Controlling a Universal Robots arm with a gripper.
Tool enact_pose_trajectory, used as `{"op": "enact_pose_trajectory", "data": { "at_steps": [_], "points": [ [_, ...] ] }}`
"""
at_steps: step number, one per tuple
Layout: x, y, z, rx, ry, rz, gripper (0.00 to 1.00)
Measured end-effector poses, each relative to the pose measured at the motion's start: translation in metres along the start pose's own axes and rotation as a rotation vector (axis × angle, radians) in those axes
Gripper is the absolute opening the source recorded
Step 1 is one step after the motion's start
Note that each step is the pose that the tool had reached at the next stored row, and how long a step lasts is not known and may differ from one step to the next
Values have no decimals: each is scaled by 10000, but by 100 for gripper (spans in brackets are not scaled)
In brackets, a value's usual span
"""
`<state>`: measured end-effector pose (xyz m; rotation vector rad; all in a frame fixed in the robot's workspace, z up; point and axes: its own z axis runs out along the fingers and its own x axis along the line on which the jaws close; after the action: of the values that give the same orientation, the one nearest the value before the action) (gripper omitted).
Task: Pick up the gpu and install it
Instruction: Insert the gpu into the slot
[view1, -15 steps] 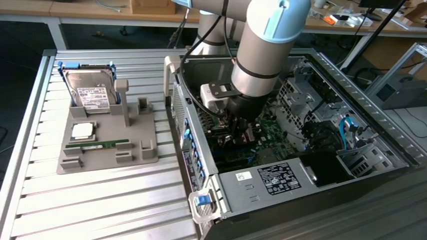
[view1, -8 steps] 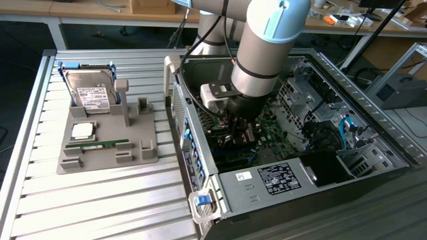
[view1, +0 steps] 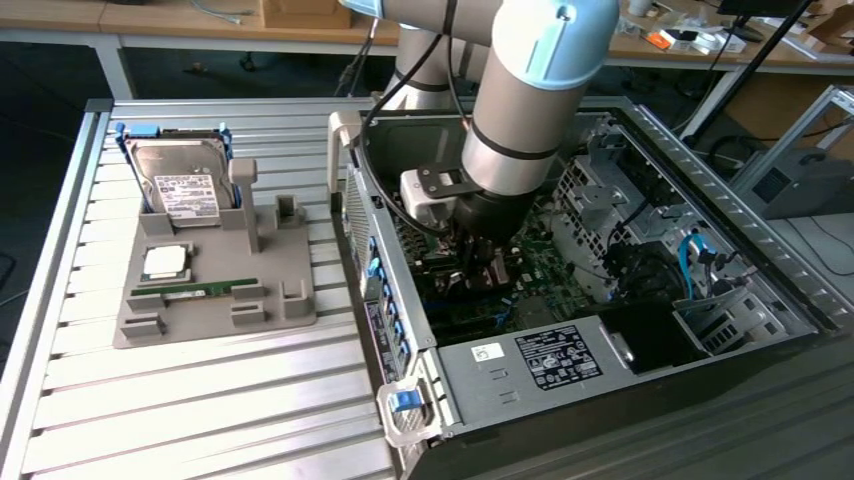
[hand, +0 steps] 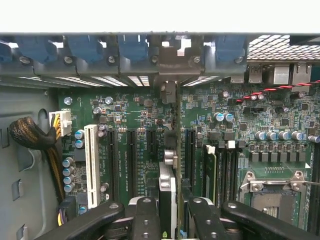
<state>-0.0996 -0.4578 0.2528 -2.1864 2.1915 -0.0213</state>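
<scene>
Exterior view: the arm reaches down into the open computer case (view1: 747, 250), which lies on its side on the slatted metal table (view1: 200, 400). The gripper (view1: 483, 262) sits low inside the case, right over the green motherboard (view1: 541, 265). What it holds is hard to make out from here — dark parts blend together. On the table, on the exterior view's left of the case, a grey holder tray (view1: 200, 310) carries a silver hard drive (view1: 180, 185) standing upright, a CPU (view1: 166, 262) lying flat, and a narrow green memory stick (view1: 194, 290). A grey power supply (view1: 561, 360) with a white label sits at the near end of the case.

Wrist view: the gripper (hand: 172, 210) is clamped on the gpu (hand: 170, 190), black fingers (hand: 145, 215) pressing on both flat sides. The card stands on edge, seen edge-on, running from the gripper toward the case's rear wall with its blue slot clips (hand: 132, 47). It is lined up among the black expansion slots (hand: 131, 155) on the motherboard (hand: 140, 115), between the white slot (hand: 91, 165) and the empty CPU socket (hand: 272, 195) — probably just above its slot, though seating cannot be judged.
</scene>
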Motion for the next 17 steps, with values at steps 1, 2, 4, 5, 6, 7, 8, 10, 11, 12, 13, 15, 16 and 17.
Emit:
{"op": "enact_pose_trajectory", "data": {
  "at_steps": [1, 2, 4, 5, 6, 7, 8, 10, 11, 12, 13, 15, 16, 17],
  "points": [
    [0, 0, 1, 0, -1, 0, 27],
    [0, 0, 1, 1, -3, 0, 27],
    [-1, 0, 5, 5, -12, 0, 27],
    [-1, 0, 6, 6, -12, 1, 28],
    [-1, 0, 6, 6, -12, 1, 28],
    [-1, 0, 2, 2, -4, 1, 34],
    [0, 0, 2, 2, -3, 0, 40],
    [0, 0, -11, 0, 1, 1, 40],
    [-6, -4, -78, 1, -1, 1, 40],
    [-10, -5, -116, 1, 1, 0, 40],
    [-16, -7, -158, 3, 2, 1, 40],
    [-25, -9, -213, 2, 15, -4, 40],
    [-30, -11, -246, 2, 21, -7, 40],
    [-32, -12, -272, 2, 24, -7, 40]
  ]
}}
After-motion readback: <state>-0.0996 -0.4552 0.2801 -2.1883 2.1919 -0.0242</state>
